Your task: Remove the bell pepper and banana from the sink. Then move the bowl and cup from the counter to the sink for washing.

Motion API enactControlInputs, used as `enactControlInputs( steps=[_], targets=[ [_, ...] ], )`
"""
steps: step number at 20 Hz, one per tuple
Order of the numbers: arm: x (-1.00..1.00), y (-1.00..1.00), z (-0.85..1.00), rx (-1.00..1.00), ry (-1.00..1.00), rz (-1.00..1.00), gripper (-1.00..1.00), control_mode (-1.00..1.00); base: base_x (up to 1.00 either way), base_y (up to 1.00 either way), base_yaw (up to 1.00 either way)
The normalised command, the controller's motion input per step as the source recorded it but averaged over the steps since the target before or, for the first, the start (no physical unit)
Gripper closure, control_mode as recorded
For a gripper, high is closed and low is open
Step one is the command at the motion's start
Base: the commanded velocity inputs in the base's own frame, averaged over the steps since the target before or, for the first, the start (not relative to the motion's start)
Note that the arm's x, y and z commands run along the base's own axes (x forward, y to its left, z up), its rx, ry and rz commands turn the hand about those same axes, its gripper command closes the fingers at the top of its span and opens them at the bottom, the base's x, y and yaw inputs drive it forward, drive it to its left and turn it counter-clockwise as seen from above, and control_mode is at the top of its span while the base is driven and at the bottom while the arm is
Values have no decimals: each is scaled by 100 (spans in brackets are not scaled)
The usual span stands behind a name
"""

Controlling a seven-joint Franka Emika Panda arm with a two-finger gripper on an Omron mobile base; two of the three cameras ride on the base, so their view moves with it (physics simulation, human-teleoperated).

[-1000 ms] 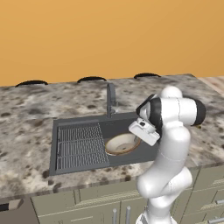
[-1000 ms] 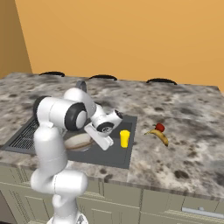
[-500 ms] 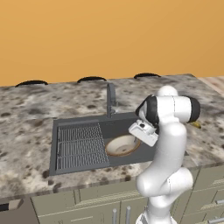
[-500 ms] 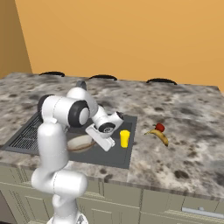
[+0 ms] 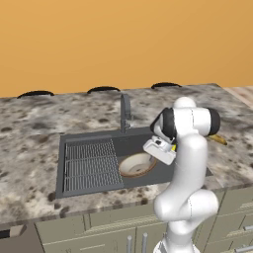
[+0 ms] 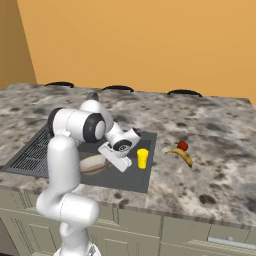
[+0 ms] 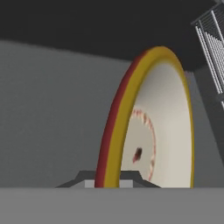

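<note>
The end effector [image 6: 136,156] is at the bowl's rim, low over the sink [image 6: 134,179] beside the cup, seemingly for release.

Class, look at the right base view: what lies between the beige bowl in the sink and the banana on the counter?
The yellow cup lies between the bowl and the banana, upright over the sink's right end; granite counter follows.
</note>
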Motion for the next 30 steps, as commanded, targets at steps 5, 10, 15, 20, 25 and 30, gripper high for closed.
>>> enactControlInputs(
  steps=[5, 10, 15, 20, 25, 30],
  targets=[
    [26, 2, -13, 0, 0, 3, 100, -100, 0, 0, 0],
    [24, 4, -17, 0, -1, 3, 100, -100, 0, 0, 0],
    [25, 0, -20, 0, -1, 3, 100, -100, 0, 0, 0],
    [19, 2, -23, 0, 0, 2, 100, -100, 0, 0, 0],
    [12, 4, -23, 0, -2, 3, 100, -100, 0, 0, 0],
    [7, 1, -20, 0, -4, 3, 100, -100, 0, 0, 0]
  ],
)
